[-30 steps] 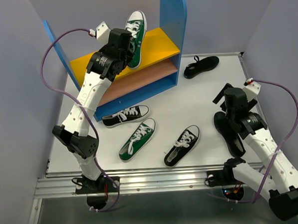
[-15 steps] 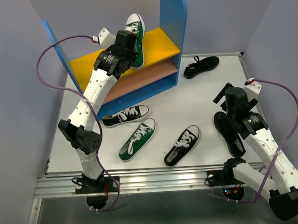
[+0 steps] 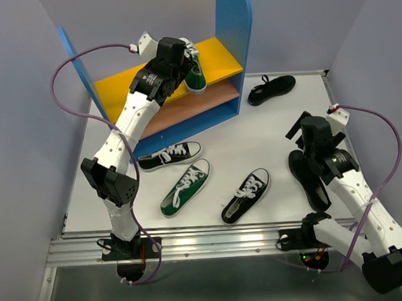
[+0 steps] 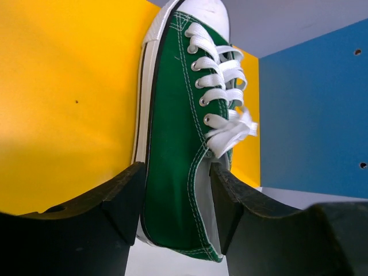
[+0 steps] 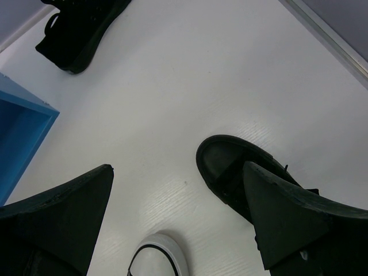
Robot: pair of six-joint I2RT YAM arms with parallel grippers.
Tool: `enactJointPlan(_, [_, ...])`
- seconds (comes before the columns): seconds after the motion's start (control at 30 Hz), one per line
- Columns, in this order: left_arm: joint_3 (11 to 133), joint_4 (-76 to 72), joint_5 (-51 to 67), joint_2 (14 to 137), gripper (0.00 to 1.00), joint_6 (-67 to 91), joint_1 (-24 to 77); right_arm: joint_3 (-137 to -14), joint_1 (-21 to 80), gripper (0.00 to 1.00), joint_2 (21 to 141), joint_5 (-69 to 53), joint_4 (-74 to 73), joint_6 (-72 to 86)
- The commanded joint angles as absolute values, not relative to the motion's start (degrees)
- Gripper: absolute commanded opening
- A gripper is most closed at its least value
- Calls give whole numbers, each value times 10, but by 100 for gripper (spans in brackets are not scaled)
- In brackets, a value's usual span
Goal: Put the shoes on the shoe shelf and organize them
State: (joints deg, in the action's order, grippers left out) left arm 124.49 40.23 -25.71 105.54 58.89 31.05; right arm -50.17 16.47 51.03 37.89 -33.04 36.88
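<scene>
green sneaker (image 4: 178, 144) lies on the shoe shelf's (image 4: 310, 115) yellow upper board (image 4: 69, 86), heel between the left gripper's (image 4: 177, 172) jaws, long axis running straight ahead, toe farthest; whether they clamp it or stand loose, i cannot tell.

Left arm (image 3: 128, 120) extended, left jaws seemingly parted, right jaws wide

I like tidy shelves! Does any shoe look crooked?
Just one. The green sneaker on the shelf's yellow board seems to stick its heel out past the front edge, between the left hand's fingers.
</scene>
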Motion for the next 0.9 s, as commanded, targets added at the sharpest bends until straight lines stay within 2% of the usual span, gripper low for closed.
enactJointPlan(0.0, [1229, 335, -222, 1033, 60, 535, 312, -515, 163, 100, 499, 384, -326, 369])
enactJointPlan(0.27, [1226, 293, -229, 1016, 60, 430, 337, -515, 163, 100, 498, 379, -326, 368])
enactJointPlan(0.4, [1225, 292, -283, 1007, 60, 345, 362, -521, 163, 100, 506, 367, -325, 367])
enactJointPlan(0.63, [1223, 283, -395, 997, 60, 203, 439, -555, 163, 100, 560, 314, -309, 347])
enactJointPlan(0.87, [1189, 231, -407, 965, 60, 80, 521, -597, 163, 100, 642, 278, -309, 349])
